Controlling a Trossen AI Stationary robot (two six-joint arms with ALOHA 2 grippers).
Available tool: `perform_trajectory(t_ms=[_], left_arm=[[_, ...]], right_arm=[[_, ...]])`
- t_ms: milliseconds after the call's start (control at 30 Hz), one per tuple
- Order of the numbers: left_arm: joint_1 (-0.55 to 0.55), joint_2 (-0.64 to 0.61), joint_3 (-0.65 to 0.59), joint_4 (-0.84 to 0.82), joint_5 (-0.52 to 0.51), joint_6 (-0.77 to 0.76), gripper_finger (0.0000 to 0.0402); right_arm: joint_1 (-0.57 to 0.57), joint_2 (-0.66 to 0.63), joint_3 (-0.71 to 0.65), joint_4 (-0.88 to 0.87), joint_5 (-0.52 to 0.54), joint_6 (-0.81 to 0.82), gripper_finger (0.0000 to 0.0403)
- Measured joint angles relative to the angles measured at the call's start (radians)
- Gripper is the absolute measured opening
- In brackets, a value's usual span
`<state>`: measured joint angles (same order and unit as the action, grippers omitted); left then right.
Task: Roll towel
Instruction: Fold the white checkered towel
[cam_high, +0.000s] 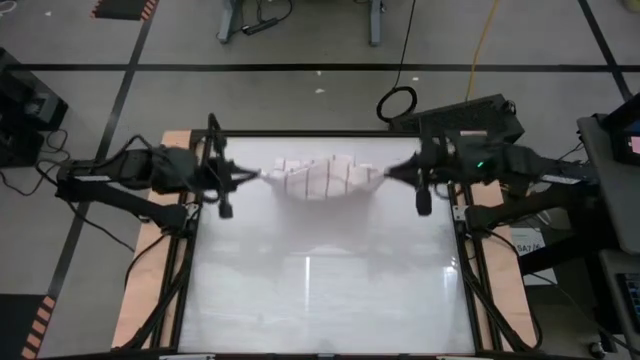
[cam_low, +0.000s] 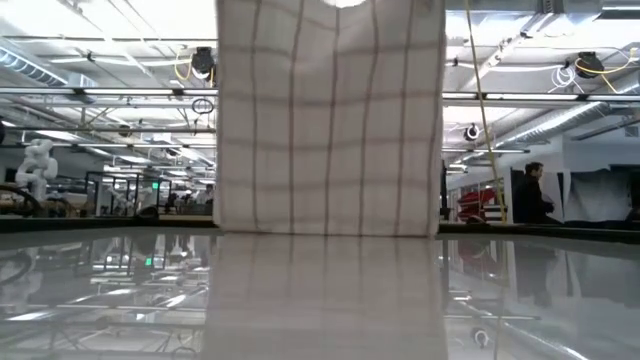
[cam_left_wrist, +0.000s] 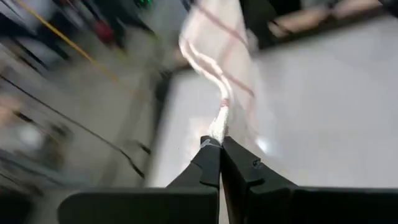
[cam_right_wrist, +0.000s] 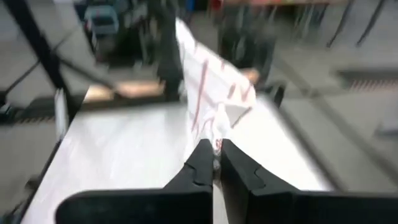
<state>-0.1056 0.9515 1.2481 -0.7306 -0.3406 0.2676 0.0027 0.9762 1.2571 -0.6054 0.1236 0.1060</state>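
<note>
The towel (cam_high: 320, 178), white with thin red-brown grid lines, is stretched between my two grippers above the far part of the table (cam_high: 320, 290). In the low view the towel (cam_low: 330, 120) hangs as a broad sheet. Its lower edge (cam_low: 330, 232) is at the level of the tabletop; whether it touches, I cannot tell. My left gripper (cam_high: 262, 176) is shut on the towel's left end. My right gripper (cam_high: 385, 173) is shut on its right end. Both come in nearly level from the table's sides. My left gripper (cam_left_wrist: 219, 142) pinches a bunched upper corner of the towel (cam_left_wrist: 217, 126) between its two fingertips, coming almost level from the table's left. The cloth runs away from the fingers and hangs below them. My right gripper (cam_right_wrist: 212, 149) pinches the other upper corner (cam_right_wrist: 217, 132) between its fingertips, nearly level from the table's right. The upper edge sags a little between the two holds.
The glossy white tabletop is open toward the near edge (cam_high: 320, 345). Black frame rails (cam_high: 180, 280) and wooden strips run along both sides. A cable loop (cam_high: 397, 102) lies on the floor beyond the far edge. A person (cam_low: 530, 195) stands far off in the room.
</note>
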Motion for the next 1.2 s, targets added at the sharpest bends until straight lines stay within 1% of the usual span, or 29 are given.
perform_trajectory(t_ms=[100,167,300,433,533,600,667,733,800,867,1000,1100,1167,1200], left_arm=[[-0.058,0.000,-0.028,-0.132,0.031,-0.180,0.0001],[-0.111,0.002,-0.060,-0.174,0.049,-0.296,0.0001],[-0.247,0.001,-0.163,-0.124,0.064,-0.481,0.0001],[-0.378,0.005,-0.297,0.003,0.054,-0.629,0.0001],[-0.459,0.018,-0.394,0.142,0.025,-0.666,0.0001],[-0.497,0.036,-0.441,0.207,-0.002,-0.673,0.0001],[-0.526,0.061,-0.471,0.267,-0.033,-0.643,0.0001],[-0.549,0.095,-0.489,0.286,-0.092,-0.595,0.0001],[-0.559,0.136,-0.498,0.307,-0.151,-0.541,0.0001],[-0.556,0.175,-0.503,0.321,-0.201,-0.502,0.0001],[-0.511,0.240,-0.505,0.329,-0.306,-0.504,0.0001],[-0.440,0.246,-0.505,0.357,-0.391,-0.615,0.0001],[-0.384,0.243,-0.504,0.358,-0.419,-0.735,0.0001],[-0.360,0.240,-0.504,0.355,-0.415,-0.788,0.0001]], right_arm=[[0.053,-0.008,-0.077,-0.018,0.000,0.084,0.0000],[0.092,-0.012,-0.139,-0.009,0.000,0.143,0.0000],[0.199,-0.011,-0.289,0.087,0.000,0.255,0.0000],[0.325,-0.008,-0.464,0.275,0.004,0.363,0.0000],[0.400,0.007,-0.566,0.409,0.013,0.404,0.0000],[0.437,0.021,-0.602,0.460,0.045,0.414,0.0000],[0.466,0.037,-0.624,0.463,0.058,0.413,0.0000],[0.490,0.062,-0.634,0.461,0.063,0.378,0.0000],[0.513,0.089,-0.643,0.458,0.084,0.323,0.0000],[0.524,0.116,-0.644,0.451,0.134,0.274,0.0000],[0.501,0.132,-0.644,0.399,0.272,0.292,0.0000],[0.460,0.115,-0.644,0.365,0.344,0.395,0.0000],[0.435,0.093,-0.644,0.367,0.368,0.466,0.0000],[0.426,0.080,-0.644,0.368,0.368,0.484,0.0000]])
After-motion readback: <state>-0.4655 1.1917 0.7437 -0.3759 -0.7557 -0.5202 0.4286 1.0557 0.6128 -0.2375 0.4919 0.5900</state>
